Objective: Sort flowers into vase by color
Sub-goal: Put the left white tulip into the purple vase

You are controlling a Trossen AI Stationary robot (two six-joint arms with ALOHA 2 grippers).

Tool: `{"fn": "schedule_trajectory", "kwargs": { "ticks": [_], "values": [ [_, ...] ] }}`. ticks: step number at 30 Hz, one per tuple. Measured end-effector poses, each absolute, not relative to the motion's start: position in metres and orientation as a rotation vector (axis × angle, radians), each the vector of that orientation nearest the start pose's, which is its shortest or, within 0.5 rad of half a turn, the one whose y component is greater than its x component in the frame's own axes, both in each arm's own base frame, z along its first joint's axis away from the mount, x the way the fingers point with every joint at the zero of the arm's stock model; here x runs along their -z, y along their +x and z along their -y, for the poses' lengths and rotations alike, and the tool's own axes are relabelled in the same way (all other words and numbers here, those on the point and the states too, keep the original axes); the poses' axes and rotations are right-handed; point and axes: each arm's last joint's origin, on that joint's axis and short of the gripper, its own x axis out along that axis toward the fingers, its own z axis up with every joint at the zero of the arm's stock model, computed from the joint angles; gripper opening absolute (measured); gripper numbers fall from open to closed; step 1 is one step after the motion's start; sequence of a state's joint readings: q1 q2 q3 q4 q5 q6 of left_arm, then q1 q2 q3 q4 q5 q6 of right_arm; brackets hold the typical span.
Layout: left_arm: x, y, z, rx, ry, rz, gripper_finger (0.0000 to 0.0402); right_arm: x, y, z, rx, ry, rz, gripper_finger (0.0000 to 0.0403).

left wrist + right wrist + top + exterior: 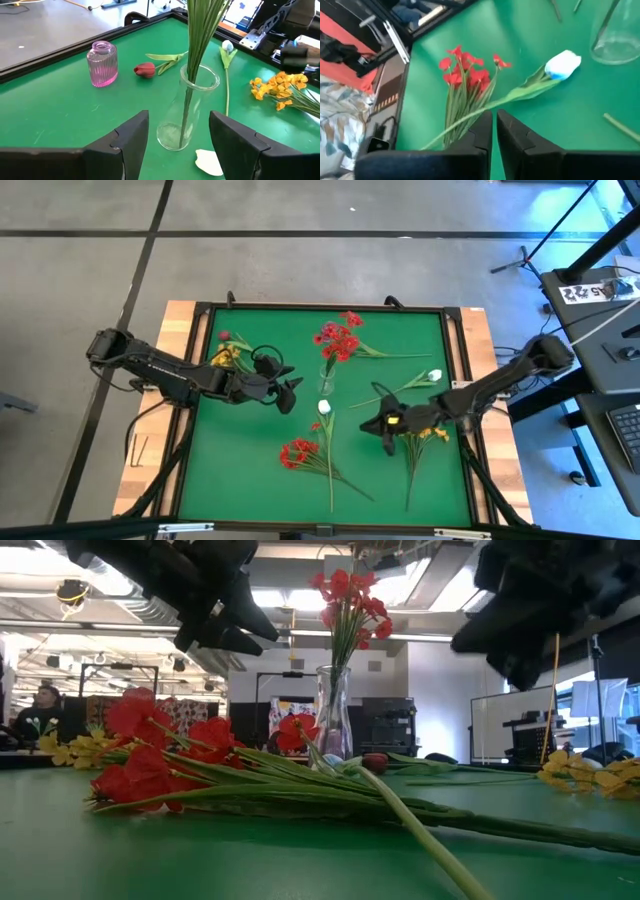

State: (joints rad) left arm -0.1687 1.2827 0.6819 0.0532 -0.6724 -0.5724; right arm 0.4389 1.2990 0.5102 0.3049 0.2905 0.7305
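Your left claw (287, 394) hangs half open and empty, just left of the clear glass vase (326, 378) holding red flowers (338, 338). On the green bench (250, 470), more red flowers (297, 453) lie loose. Your right claw (382, 426) is nearly closed, gripping nothing, beside the yellow-orange flowers (430, 433).

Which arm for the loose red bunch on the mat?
Right, tentatively. The right hand hangs nearer the loose red bunch, which its wrist view shows just ahead. The left hand is open, facing the clear vase.
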Motion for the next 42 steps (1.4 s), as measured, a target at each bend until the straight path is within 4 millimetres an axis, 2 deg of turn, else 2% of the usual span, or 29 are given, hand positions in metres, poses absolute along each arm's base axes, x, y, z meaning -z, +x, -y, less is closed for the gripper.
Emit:
{"fn": "schedule_trajectory", "kwargs": {
  "ticks": [3, 8, 13, 17, 21, 27, 32, 36, 42],
  "values": [
    [-0.220, 0.257, 0.027, -0.609, -0.321, -0.348, 0.0203, -0.172, 0.237, -0.103, 0.004, 0.557, -0.477, 0.0061],
    [-0.221, 0.257, 0.028, -0.606, -0.321, -0.349, 0.0203, -0.168, 0.254, -0.109, 0.062, 0.557, -0.480, 0.0139],
    [-0.221, 0.257, 0.028, -0.606, -0.321, -0.348, 0.0203, -0.163, 0.280, -0.115, 0.124, 0.524, -0.513, 0.0207],
    [-0.221, 0.257, 0.029, -0.600, -0.321, -0.348, 0.0203, -0.149, 0.301, -0.112, 0.209, 0.491, -0.617, 0.0237],
    [-0.221, 0.257, 0.032, -0.589, -0.318, -0.351, 0.0203, -0.138, 0.321, -0.107, 0.257, 0.527, -0.673, 0.0245],
    [-0.220, 0.256, 0.034, -0.584, -0.312, -0.363, 0.0203, -0.118, 0.342, -0.102, 0.262, 0.542, -0.741, 0.0234],
    [-0.219, 0.256, 0.035, -0.580, -0.308, -0.369, 0.0203, -0.110, 0.345, -0.097, 0.279, 0.571, -0.770, 0.0205],
    [-0.219, 0.256, 0.035, -0.581, -0.308, -0.369, 0.0203, -0.112, 0.343, -0.097, 0.274, 0.567, -0.781, 0.0148],
    [-0.219, 0.255, 0.035, -0.582, -0.306, -0.372, 0.0203, -0.123, 0.341, -0.097, 0.224, 0.535, -0.778, 0.0036]
  ]
}}
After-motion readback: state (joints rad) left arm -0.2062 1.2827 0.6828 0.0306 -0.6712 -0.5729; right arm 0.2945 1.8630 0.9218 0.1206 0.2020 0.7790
